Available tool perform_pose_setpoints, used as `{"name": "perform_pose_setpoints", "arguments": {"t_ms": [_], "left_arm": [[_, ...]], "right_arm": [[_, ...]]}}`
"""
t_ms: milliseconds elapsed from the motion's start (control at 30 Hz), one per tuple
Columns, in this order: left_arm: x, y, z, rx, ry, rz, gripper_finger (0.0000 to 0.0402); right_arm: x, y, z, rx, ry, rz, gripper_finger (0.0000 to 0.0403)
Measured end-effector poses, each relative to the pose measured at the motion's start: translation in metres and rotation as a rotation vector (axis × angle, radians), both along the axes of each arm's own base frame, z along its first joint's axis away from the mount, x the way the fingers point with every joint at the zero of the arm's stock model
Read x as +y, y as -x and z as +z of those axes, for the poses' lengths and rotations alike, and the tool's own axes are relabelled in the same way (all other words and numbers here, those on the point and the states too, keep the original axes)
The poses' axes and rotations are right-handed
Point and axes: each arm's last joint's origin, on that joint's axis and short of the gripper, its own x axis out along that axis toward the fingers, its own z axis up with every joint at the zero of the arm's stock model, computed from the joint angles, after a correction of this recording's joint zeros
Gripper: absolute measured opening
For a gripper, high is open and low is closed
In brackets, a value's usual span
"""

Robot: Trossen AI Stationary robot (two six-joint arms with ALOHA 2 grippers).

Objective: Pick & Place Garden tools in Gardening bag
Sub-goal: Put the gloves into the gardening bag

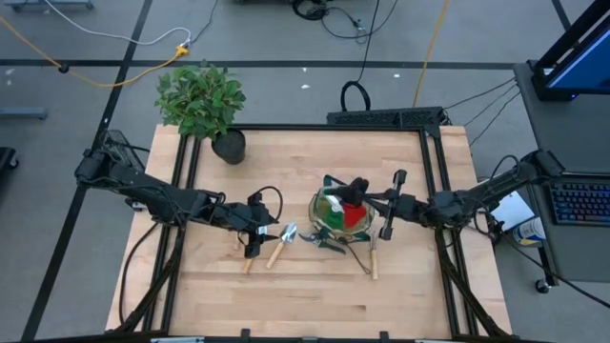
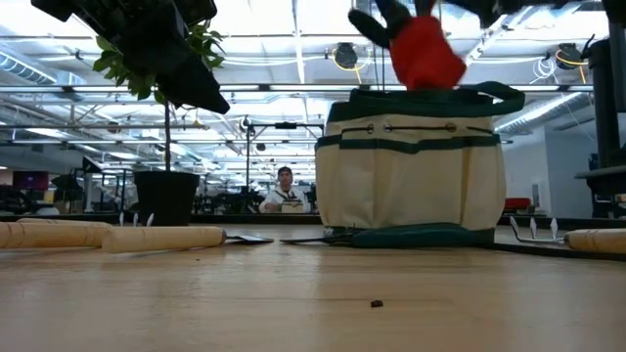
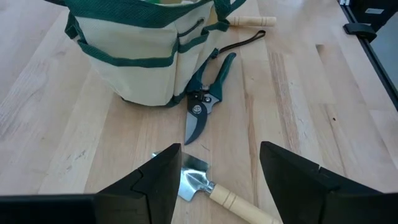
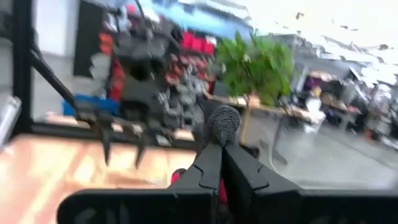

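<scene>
The black-and-red fabric glove point(image 1: 351, 205) is held pinched in the closed right gripper point(image 1: 367, 197) just above the round cream, green-trimmed gardening bag point(image 1: 324, 211), whose rim could be snagged if it is released off-centre, while the left gripper point(image 1: 254, 232) is spread open over a wooden-handled trowel point(image 1: 281, 242)

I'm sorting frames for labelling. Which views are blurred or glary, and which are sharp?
Right wrist view: motion-smeared, background washed out, right gripper shut on the glove. Low view: bright ceiling lights behind the bag. Left wrist view: sharp on the shears.
</scene>
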Motion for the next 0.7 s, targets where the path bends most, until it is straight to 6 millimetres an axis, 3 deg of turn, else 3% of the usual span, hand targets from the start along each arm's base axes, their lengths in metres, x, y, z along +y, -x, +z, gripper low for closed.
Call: {"name": "perform_pose_setpoints", "arguments": {"t_ms": [333, 700], "left_arm": [[0.000, 0.000, 0.000, 0.000, 0.000, 0.000, 0.0225], [0.000, 0.000, 0.000, 0.000, -0.001, 0.000, 0.0225]], "right_arm": [[-0.002, -0.003, -0.019, 0.154, -0.047, -0.046, 0.0000], [0.000, -0.001, -0.053, 0.397, -0.240, -0.016, 0.0000]]}}
